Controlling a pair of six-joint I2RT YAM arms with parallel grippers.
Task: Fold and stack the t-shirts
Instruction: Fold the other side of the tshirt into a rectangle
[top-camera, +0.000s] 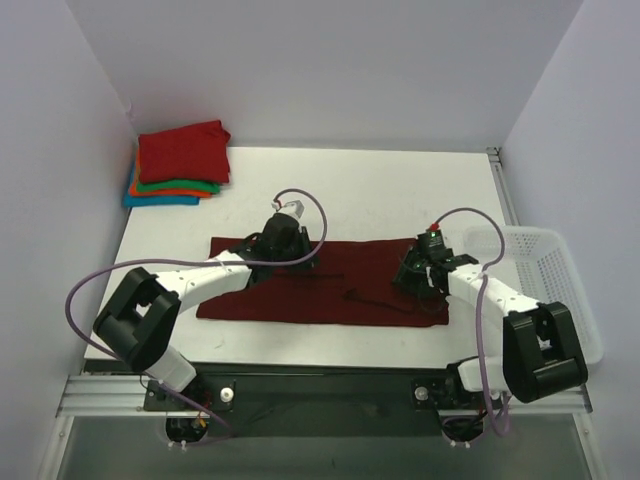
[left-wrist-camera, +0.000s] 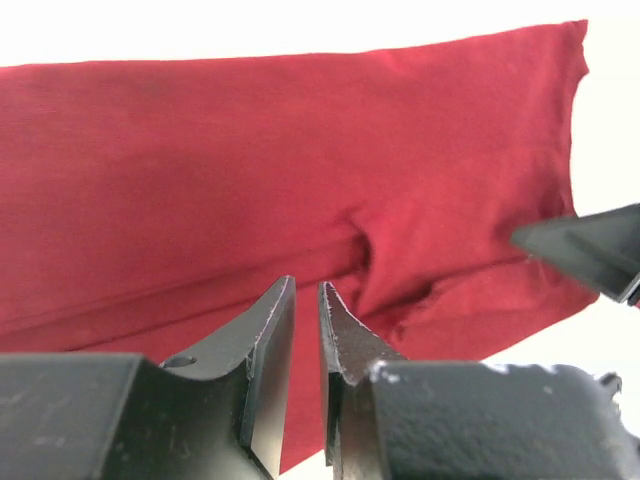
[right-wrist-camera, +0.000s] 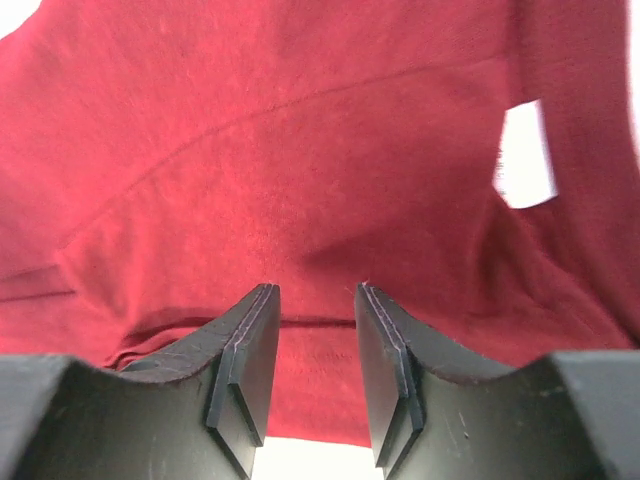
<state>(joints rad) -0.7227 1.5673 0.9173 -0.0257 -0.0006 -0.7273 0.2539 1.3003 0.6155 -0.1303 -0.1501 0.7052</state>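
The dark maroon t-shirt (top-camera: 330, 300) lies flat on the white table as a long strip folded lengthwise. It fills the left wrist view (left-wrist-camera: 250, 160) and the right wrist view (right-wrist-camera: 300, 130). My left gripper (top-camera: 305, 258) is low over the strip's far edge near the middle. Its jaws (left-wrist-camera: 307, 285) stand a narrow gap apart with no cloth between them. My right gripper (top-camera: 412, 282) is over the strip's right end. It is open (right-wrist-camera: 317, 290) and empty, just above a hem line. Folded shirts are stacked at the back left, bright red (top-camera: 183, 152) on top, with orange, green and blue beneath.
A white mesh basket (top-camera: 545, 270) hangs over the table's right edge, close to the right arm. White walls close in the back and both sides. One finger of the right gripper (left-wrist-camera: 585, 250) shows at the right edge of the left wrist view.
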